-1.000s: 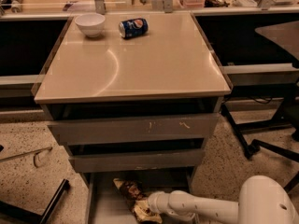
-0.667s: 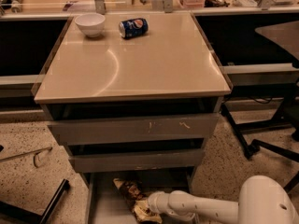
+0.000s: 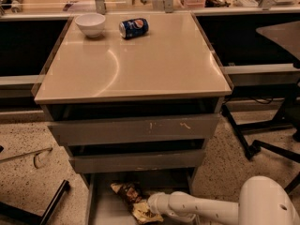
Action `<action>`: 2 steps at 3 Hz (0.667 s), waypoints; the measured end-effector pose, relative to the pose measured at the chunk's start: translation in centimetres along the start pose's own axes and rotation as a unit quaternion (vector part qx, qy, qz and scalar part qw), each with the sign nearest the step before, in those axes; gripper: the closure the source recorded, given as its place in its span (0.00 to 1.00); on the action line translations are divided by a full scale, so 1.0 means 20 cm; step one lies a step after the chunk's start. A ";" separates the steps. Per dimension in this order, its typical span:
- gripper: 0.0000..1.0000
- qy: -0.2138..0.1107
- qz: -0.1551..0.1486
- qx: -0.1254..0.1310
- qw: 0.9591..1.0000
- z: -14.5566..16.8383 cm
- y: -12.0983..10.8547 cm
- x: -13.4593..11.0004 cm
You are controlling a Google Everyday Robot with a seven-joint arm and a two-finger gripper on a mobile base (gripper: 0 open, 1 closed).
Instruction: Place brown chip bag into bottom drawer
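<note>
Brown chip bag [image 3: 127, 191], crinkled, pale yellow at the ends, lies in the open grey metal bottom drawer [image 3: 104, 210], white gripper [image 3: 147, 209] at its near end — hold cannot be told — with release and retreat seemingly next.

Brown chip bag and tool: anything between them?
Nothing visible: in the camera view the tool is right at the brown chip bag's pale end, inside the bottom drawer.
</note>
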State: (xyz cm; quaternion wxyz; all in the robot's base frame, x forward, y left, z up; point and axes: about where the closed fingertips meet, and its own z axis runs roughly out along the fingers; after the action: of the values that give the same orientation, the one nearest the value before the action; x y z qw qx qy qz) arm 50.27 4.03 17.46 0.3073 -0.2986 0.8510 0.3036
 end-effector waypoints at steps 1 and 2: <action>0.00 0.000 0.000 0.000 1.000 0.00 0.00 0.00; 0.00 0.000 0.000 0.000 1.000 0.00 0.00 0.00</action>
State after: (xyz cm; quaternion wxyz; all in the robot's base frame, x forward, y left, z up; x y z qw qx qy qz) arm 50.26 4.04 17.46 0.3073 -0.2986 0.8510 0.3037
